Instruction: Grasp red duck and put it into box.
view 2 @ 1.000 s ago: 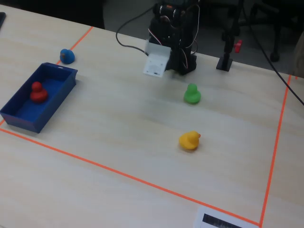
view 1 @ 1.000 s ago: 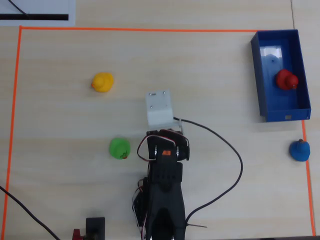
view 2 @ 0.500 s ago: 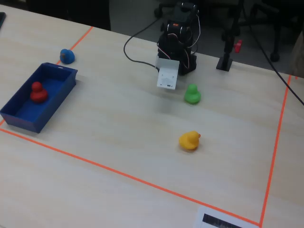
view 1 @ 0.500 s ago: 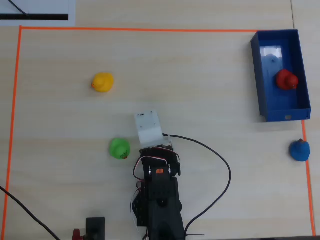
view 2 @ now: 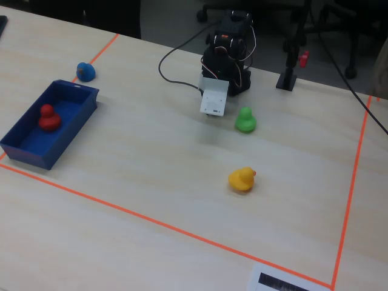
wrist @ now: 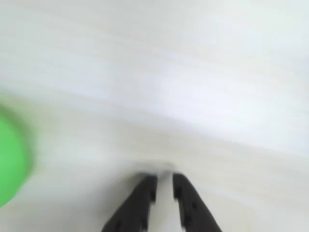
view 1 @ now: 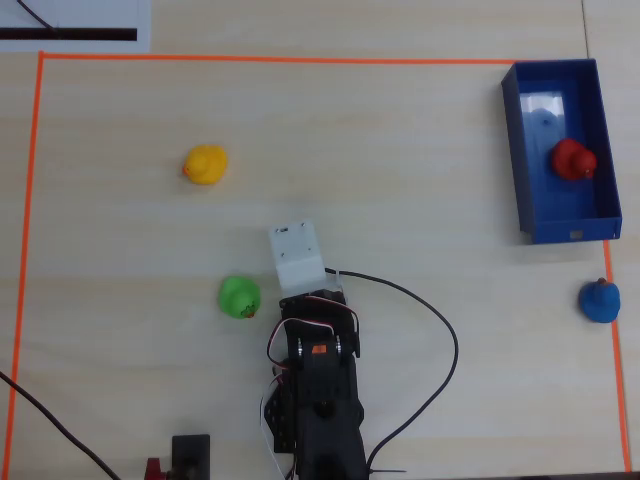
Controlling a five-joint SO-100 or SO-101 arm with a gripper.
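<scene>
The red duck sits inside the blue box at the right edge of the overhead view, toward the box's near end. In the fixed view the duck and the box are at the left. My gripper is far from them, pulled back close to the arm's base, low over bare table. Its two black fingers stand almost together with only a thin gap and hold nothing. In the overhead view a white housing covers the fingers.
A green duck lies just left of the gripper and shows blurred in the wrist view. A yellow duck is farther left, a blue duck below the box. Orange tape frames the table; a black cable loops right of the arm.
</scene>
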